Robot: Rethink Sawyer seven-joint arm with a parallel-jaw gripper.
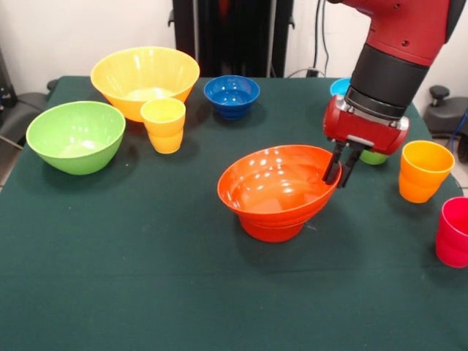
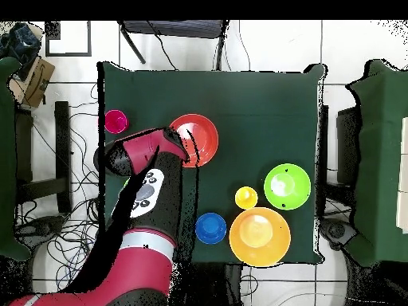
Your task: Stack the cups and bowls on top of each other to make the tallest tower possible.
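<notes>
Front view, centre right: the gripper [image 1: 341, 167] stands with its two dark fingers narrowly parted, clamped over the right rim of the wide glossy orange plastic bowl [image 1: 276, 181]. That bowl sits tilted atop a smaller orange bowl [image 1: 272, 229] at the centre of the dark green tabletop [image 1: 146, 278]. In the overhead view the arm covers the gripper; the wide orange bowl [image 2: 199, 137] lies upper centre.
</notes>
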